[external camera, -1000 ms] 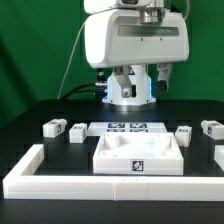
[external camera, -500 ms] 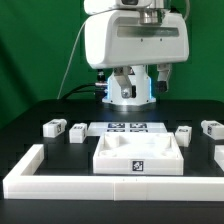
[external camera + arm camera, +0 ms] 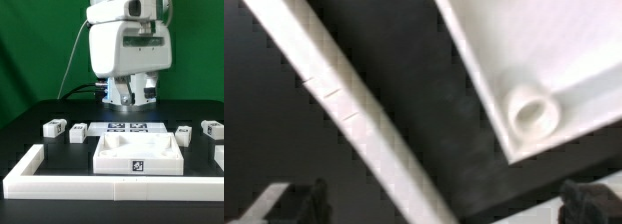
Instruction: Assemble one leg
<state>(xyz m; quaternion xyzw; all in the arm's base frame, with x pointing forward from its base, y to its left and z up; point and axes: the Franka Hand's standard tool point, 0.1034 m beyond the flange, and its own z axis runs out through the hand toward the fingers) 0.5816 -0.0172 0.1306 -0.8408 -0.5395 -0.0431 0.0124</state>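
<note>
Four small white legs with tags lie on the black table: two at the exterior view's left (image 3: 52, 127) (image 3: 75, 131) and two at its right (image 3: 183, 134) (image 3: 212, 129). The large white square part (image 3: 140, 156) stands in the middle; its corner with a round hole shows in the wrist view (image 3: 537, 112). My gripper (image 3: 129, 95) hangs high above the table behind the square part, far from every leg. In the wrist view the gripper (image 3: 446, 198) is open and empty, with its dark fingertips (image 3: 299, 200) wide apart. No leg shows in that view.
The long white L-shaped border rail (image 3: 60, 178) runs along the front and up the left side. A long white strip (image 3: 349, 110) crosses the wrist view beside the square part. The marker board (image 3: 128, 127) lies behind the square part.
The arm's hand has turned and looks narrower in the exterior view, shifted slightly to its left. The parts on the table have not moved.
</note>
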